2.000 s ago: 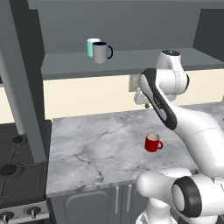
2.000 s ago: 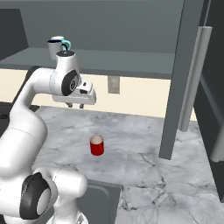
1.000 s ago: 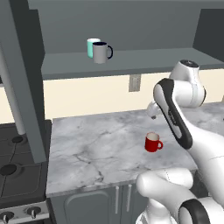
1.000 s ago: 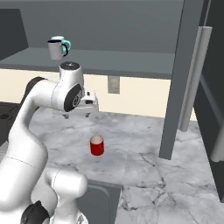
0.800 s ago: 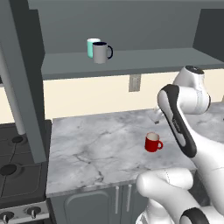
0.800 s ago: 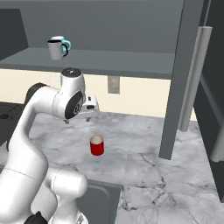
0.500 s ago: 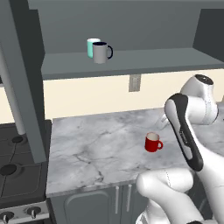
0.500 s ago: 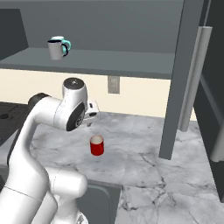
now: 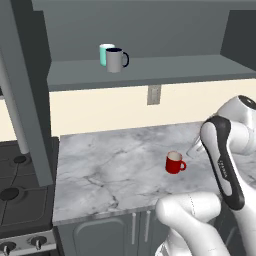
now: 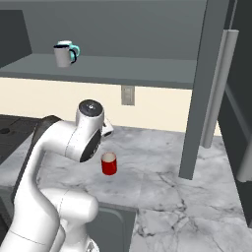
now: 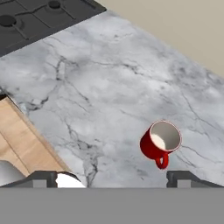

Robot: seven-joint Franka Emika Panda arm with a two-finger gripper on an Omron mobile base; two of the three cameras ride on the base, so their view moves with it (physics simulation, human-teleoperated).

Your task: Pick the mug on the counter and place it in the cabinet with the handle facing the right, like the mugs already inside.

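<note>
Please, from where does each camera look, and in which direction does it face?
Left base view: behind the arm's left, facing counter and cabinet; arm at lower right.
Right base view: behind its right, same scene; arm at lower left.
Hand view: on the hand, looking down; open end effector above the red mug.
All three share the mug.

A cream wall [image 9: 100, 110] runs behind the worktop, with a grey outlet plate [image 9: 154, 94] set in it. At nine o'clock in the left base view sits a black stove [image 9: 20, 192]. Wooden floor [image 11: 19, 138] shows at eight o'clock in the hand view.
</note>
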